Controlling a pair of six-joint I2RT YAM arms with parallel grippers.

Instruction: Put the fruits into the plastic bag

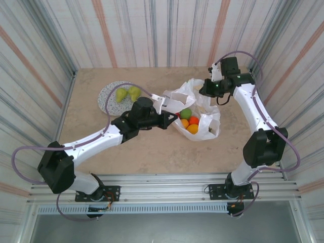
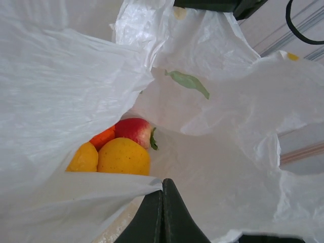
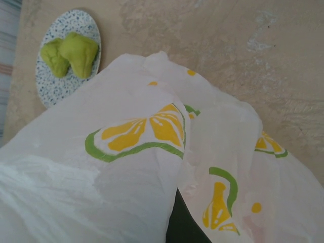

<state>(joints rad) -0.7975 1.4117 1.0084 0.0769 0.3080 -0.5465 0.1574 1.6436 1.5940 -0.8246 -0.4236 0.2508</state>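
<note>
— Striped walls (image 1: 152, 30) on three sides, a beige stone-look table (image 1: 152, 149) below. Where does the plastic bag lie?

— Mid-table, between the two arms. The plastic bag (image 1: 211, 124) sits with its mouth gaping upward. Inside it lie fruits (image 2: 124, 157): a yellow-orange one nearest the left wrist camera, a red one and an orange one behind it. From above, a green one shows there too.

— And the left gripper?

— The left gripper (image 2: 162, 188) is at the bag's near-left rim. Its fingers (image 2: 151, 215) are pressed flat together, with the white film folded up against their tip. I cannot tell whether any film is caught between them. The fruits lie just beyond and left of that tip, not touching it.

— The right one?

— The right gripper (image 1: 206, 91) is clenched on the bag's far edge, lifting it. The printed citrus film drapes over its finger in the wrist view.

— Anything outside the bag?

— Two green pears (image 1: 127, 93) rest side by side on a speckled plate (image 1: 106, 98) at the far left, well apart from both grippers.
</note>
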